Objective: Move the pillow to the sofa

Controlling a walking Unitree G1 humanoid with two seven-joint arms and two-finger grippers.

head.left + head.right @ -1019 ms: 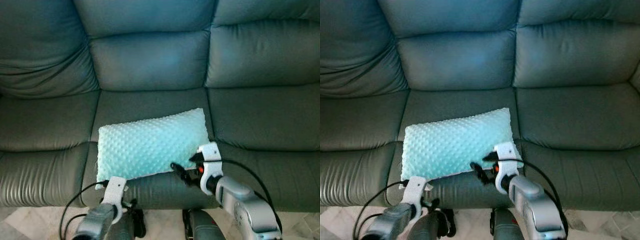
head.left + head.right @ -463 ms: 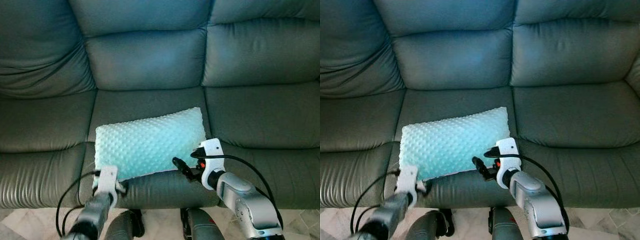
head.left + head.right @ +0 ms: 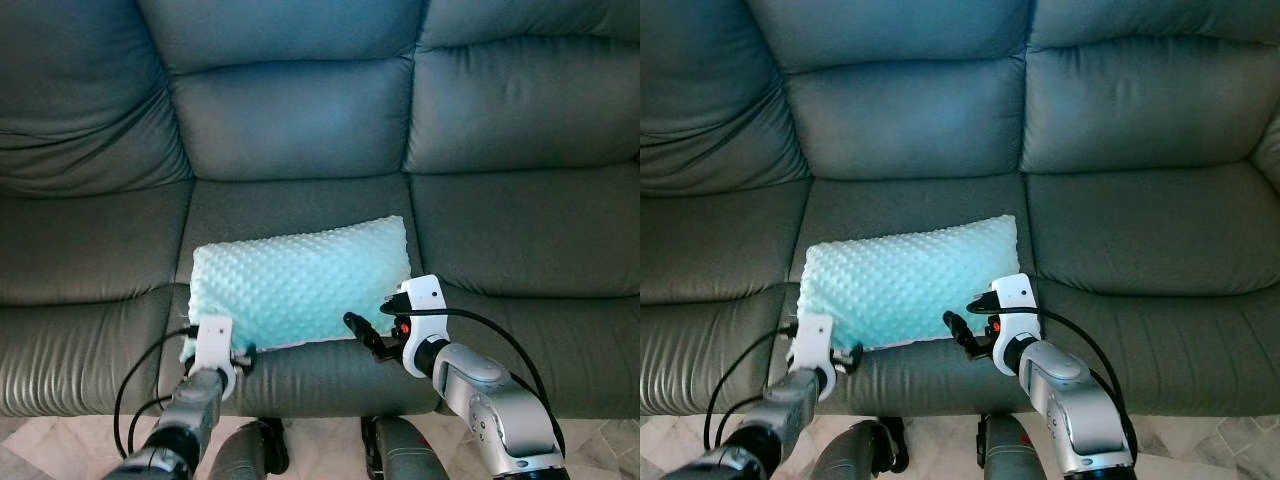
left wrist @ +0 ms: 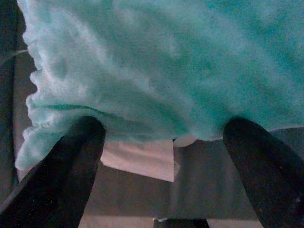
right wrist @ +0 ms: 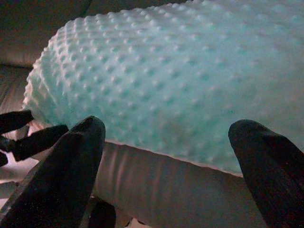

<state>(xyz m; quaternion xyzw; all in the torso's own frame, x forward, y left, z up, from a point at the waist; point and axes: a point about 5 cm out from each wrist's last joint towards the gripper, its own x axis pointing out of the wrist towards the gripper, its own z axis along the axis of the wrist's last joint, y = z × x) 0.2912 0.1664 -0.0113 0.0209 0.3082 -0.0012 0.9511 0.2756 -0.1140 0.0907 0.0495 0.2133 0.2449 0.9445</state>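
A mint-green dotted pillow (image 3: 300, 285) lies flat on the middle seat of a grey-green leather sofa (image 3: 520, 230), near the seat's front edge. My left gripper (image 3: 243, 357) sits at the pillow's near left corner, low against the seat front. In the left wrist view its fingers (image 4: 61, 175) are spread wide and open, with the pillow's edge (image 4: 156, 71) and a white tag (image 4: 137, 159) just ahead. My right gripper (image 3: 360, 332) is at the near right corner, also open. Its fingers (image 5: 66, 166) frame the pillow's side (image 5: 156, 85) without closing on it.
The sofa's back cushions (image 3: 290, 115) rise behind the pillow. Seat cushions lie to the left (image 3: 90, 250) and right (image 3: 530, 230). Pale tiled floor (image 3: 60, 445) and my own legs (image 3: 265, 450) show below the seat front.
My left arm has come forward to the pillow's near left corner. The right gripper has stayed by the right corner. The pillow lies as before.
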